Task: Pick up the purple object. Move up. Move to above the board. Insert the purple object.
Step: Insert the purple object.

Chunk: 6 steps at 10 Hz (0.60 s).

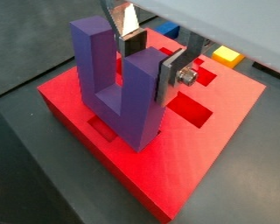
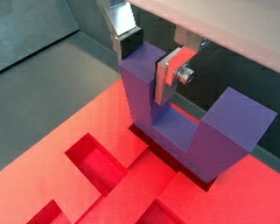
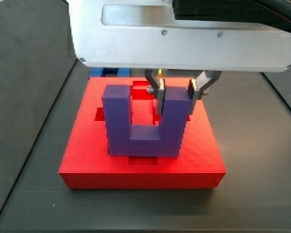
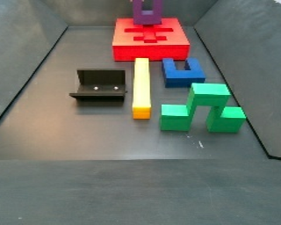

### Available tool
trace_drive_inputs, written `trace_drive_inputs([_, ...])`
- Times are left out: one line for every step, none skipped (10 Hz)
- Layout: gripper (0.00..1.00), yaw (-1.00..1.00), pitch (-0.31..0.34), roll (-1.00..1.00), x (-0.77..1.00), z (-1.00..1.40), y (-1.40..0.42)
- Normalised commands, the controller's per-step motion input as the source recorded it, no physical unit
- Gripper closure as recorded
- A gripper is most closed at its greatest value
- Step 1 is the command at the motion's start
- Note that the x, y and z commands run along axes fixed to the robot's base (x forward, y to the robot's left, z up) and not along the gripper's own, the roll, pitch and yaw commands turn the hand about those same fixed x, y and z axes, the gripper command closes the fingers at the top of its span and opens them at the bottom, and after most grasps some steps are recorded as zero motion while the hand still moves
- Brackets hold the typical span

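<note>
The purple object (image 1: 119, 87) is a U-shaped block held upright with its base just above a recess of the board (image 1: 189, 166), the large red slab. My gripper (image 1: 152, 59) is directly above the board, its silver fingers closed on the top of one prong; the other prong stands free. Both wrist views show this, with the gripper (image 2: 150, 59) on the purple object (image 2: 195, 131) over the board (image 2: 73, 131). A side view shows the gripper (image 3: 177, 88), the purple object (image 3: 145, 123) and the board (image 3: 142, 173). The far side view shows the purple object (image 4: 146, 10) just above the board (image 4: 153, 39).
In a side view a black fixture (image 4: 98, 86), a yellow bar (image 4: 140, 86), a blue block (image 4: 182, 70) and a green stepped block (image 4: 204, 107) lie on the dark floor in front of the board. Grey walls enclose the floor.
</note>
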Motion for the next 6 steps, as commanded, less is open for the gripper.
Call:
trace_drive_inputs([1.00, -0.11, 0.000, -0.02, -0.04, 0.19, 0.01])
trace_drive_inputs([1.00, -0.07, 0.000, 0.00, 0.00, 0.06, 0.00])
trace_drive_inputs([1.00, 0.00, -0.019, 0.01, 0.00, 0.00, 0.00])
trace_drive_inputs([1.00, 0.00, -0.020, 0.10, 0.00, -0.08, 0.03])
trace_drive_inputs([1.00, 0.00, 0.000, 0.17, 0.00, -0.11, 0.07])
trace_drive_inputs([1.00, 0.00, 0.000, 0.23, 0.00, -0.04, 0.03])
